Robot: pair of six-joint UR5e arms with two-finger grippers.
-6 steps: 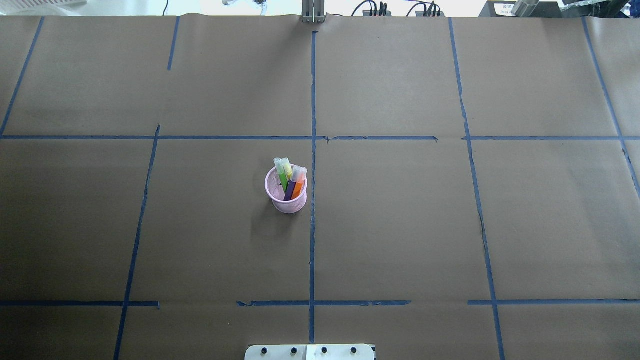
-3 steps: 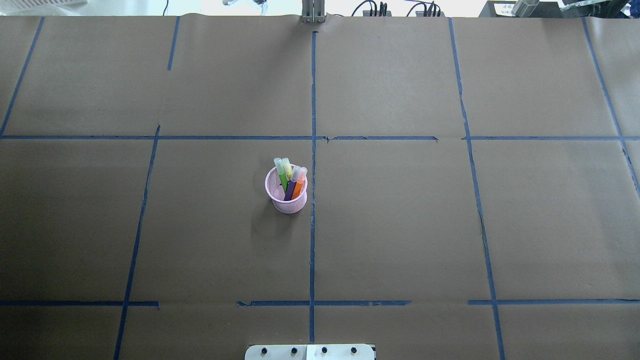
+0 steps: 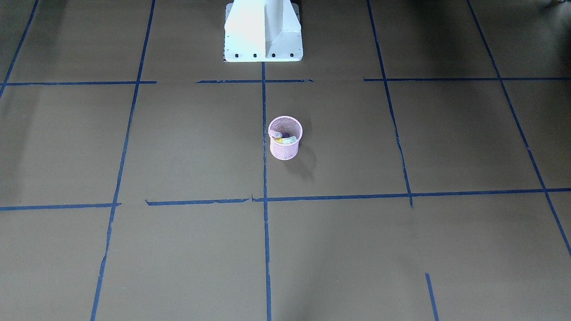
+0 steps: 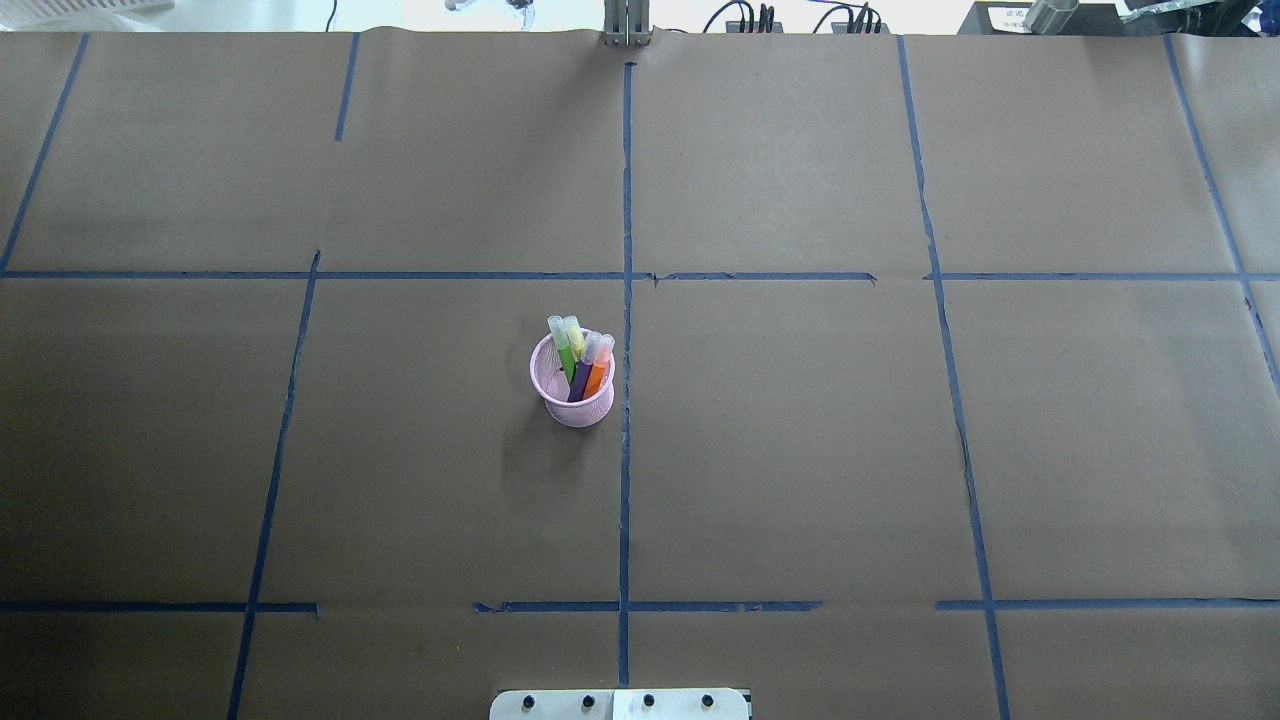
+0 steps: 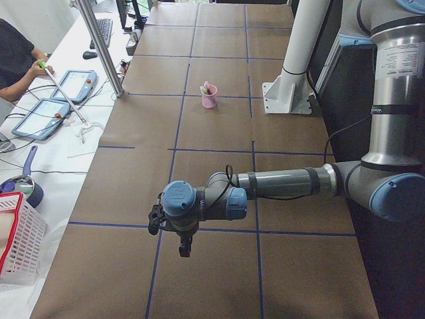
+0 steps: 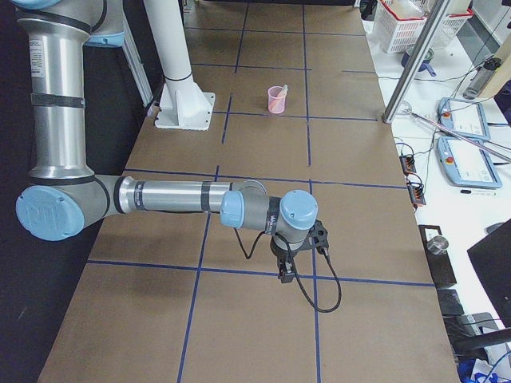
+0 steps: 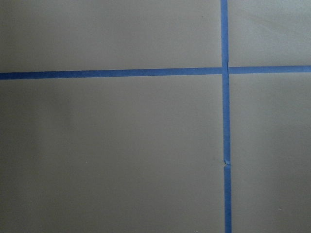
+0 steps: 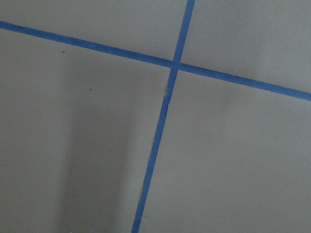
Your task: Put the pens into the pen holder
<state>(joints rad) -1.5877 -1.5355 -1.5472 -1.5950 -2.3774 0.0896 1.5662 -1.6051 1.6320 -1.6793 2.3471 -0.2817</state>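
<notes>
Looking over the brown paper-covered table (image 4: pixel 800 450), you will find the small round pink wire-mesh pen holder (image 4: pixel 572 398) standing upright near the middle. It sits just to the robot's left of the central blue tape line (image 4: pixel 625 480). Four short marker-like pens stand in it, their pale translucent caps leaning out over the far rim: a green pen (image 4: pixel 565 358), a yellowish pen (image 4: pixel 577 343), a purple pen (image 4: pixel 581 380) and an orange pen (image 4: pixel 597 376). No pen lies loose on the paper in any view, so you may judge the collecting finished. The step in hand looks like parking the arms. The next move seems to call only for keeping both arms clear of the cup, unless a pen lies beyond what the cameras cover.

The left gripper (image 5: pixel 184 250) hangs low over the paper at the table's end on the robot's left, well apart from the holder. The right gripper (image 6: pixel 283 274) does likewise at the opposite end. Each shows only in its side view, so you cannot tell whether the jaws are spread or closed. The wrist cameras show only paper and tape.

Against the overhead view of a second ago, nothing differs. Holder and pens sit in the same place at the same lean, and no arm has entered that view.
</notes>
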